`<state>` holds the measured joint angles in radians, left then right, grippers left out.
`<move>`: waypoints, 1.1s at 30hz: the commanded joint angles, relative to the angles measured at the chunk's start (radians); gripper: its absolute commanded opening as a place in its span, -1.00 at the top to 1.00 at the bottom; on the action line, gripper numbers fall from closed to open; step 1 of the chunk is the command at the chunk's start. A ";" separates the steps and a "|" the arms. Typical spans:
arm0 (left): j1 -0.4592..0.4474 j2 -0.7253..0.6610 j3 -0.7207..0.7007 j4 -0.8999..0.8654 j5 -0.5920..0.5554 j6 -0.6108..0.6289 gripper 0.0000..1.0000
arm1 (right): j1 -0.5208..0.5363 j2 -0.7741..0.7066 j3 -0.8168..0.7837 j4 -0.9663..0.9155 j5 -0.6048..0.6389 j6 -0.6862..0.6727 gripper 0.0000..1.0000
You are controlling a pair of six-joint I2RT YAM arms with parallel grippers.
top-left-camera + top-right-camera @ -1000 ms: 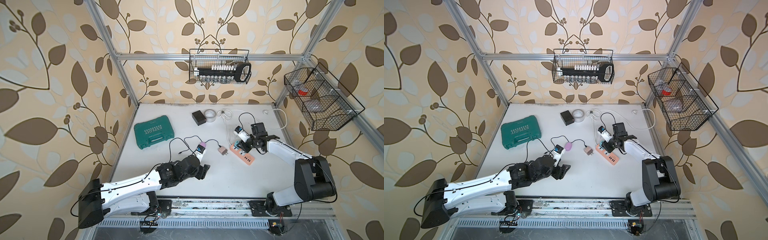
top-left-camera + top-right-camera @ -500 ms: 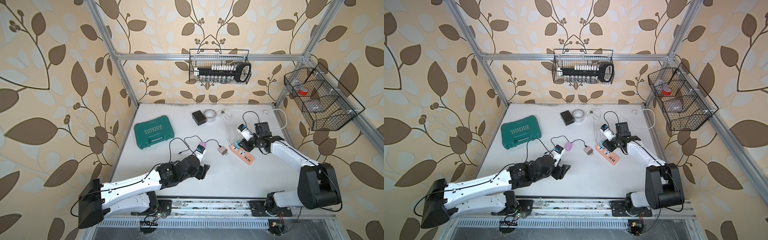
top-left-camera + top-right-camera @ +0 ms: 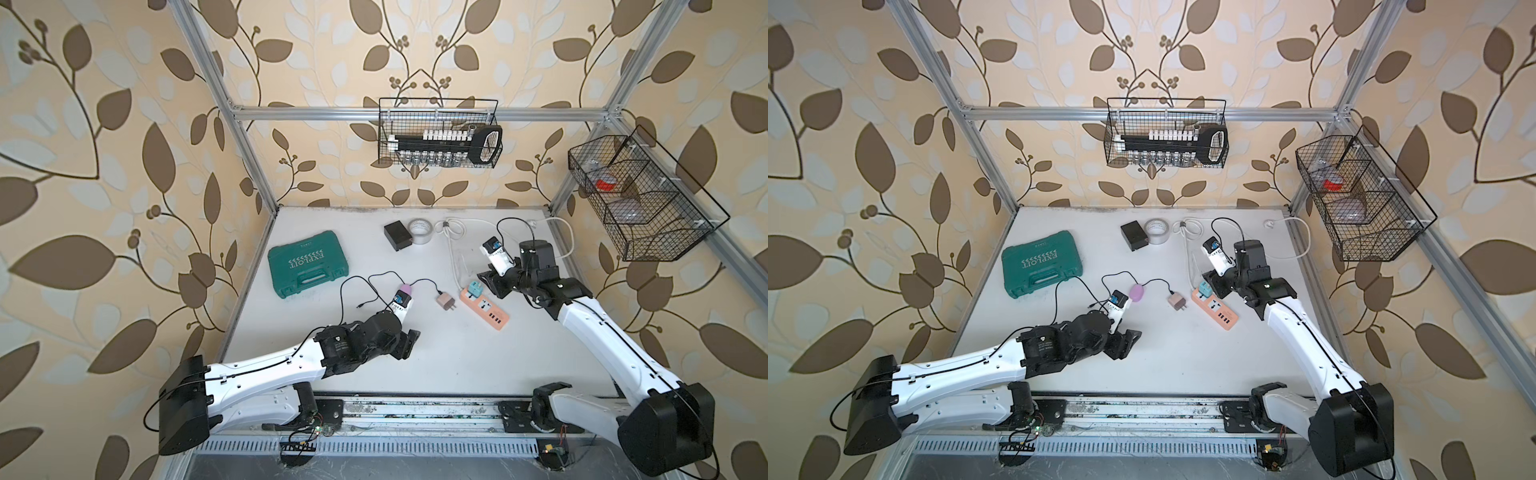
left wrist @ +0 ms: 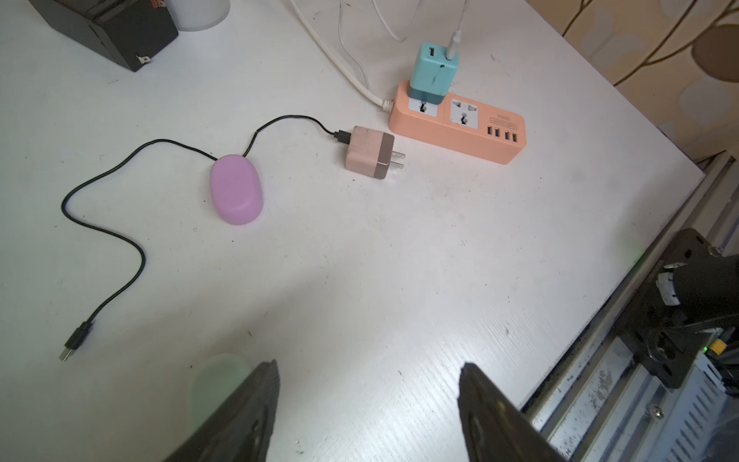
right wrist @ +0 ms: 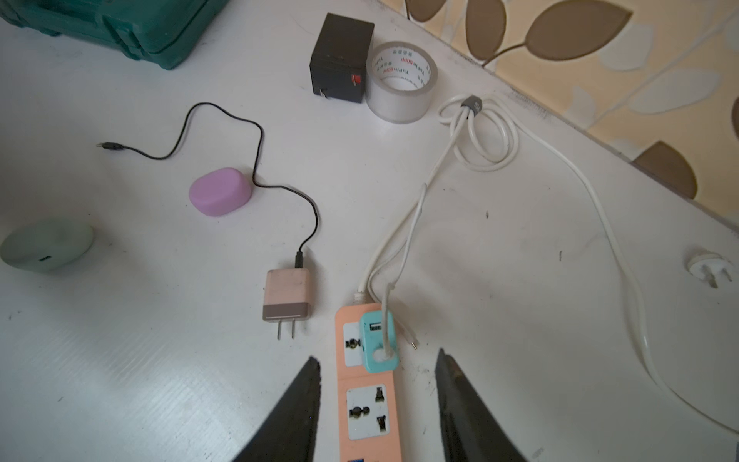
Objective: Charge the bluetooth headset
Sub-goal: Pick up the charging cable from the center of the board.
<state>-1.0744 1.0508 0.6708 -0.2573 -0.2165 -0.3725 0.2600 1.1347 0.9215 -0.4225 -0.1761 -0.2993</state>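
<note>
**Both claws open and empty, charger lying unplugged beside the strip**

I read the table from above as a dial, with the far wall at twelve. My left arm lies long and low from its base at seven, and its wrist hangs near six. My left claw (image 3: 409,343) points toward three, spread wide with nothing in it, over bare table (image 4: 360,280).

At twelve o'clock from that claw sits the purple earbud case (image 4: 236,189), lid shut. The black cable (image 4: 143,260) runs just past the case, and its small free plug (image 4: 71,346) lies loose on the table. The pale green earbud case (image 5: 46,246) rests just beside one of my left fingers (image 4: 256,408), which partly hides it in the left wrist view.

At one o'clock from the left claw, the pink charger (image 3: 444,300) lies on its side. Its bare prongs face the orange power strip (image 3: 488,313), near it but not inserted.

My right arm climbs from its base at five, with the forearm slanting back toward eleven. The wrist is bent so the claw faces nine and tips downward. My right claw (image 5: 378,357) is parted, with a finger on either side of the strip's cord end. It grips nothing there. A teal adapter (image 5: 379,340) stands plugged in at that end.

A green tool case (image 3: 307,264) lies at ten. A black box (image 3: 398,236) and a tape roll (image 3: 419,230) sit at twelve.
</note>
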 commanded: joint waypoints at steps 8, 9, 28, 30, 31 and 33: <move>0.001 0.027 0.135 -0.111 -0.070 -0.020 -0.52 | 0.062 0.156 0.282 -0.193 0.119 0.341 -0.04; 0.004 0.030 0.143 -0.121 -0.073 -0.024 -0.53 | 0.061 0.200 0.332 -0.237 0.129 0.360 -0.04; 0.150 0.016 0.162 -0.166 0.046 -0.070 -0.56 | 0.062 0.769 0.783 -0.464 0.191 0.370 -0.02; 0.156 0.014 0.157 -0.166 0.051 -0.070 -0.56 | 0.062 0.805 0.805 -0.465 0.197 0.366 0.01; 0.159 0.015 0.157 -0.167 0.054 -0.071 -0.56 | 0.061 0.821 0.816 -0.467 0.207 0.362 0.02; 0.163 0.015 0.155 -0.167 0.057 -0.071 -0.56 | 0.062 0.852 0.840 -0.477 0.213 0.356 0.09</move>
<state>-0.9272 1.0805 0.7994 -0.4011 -0.1806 -0.4309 0.3187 1.9602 1.7126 -0.8654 0.0139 0.0677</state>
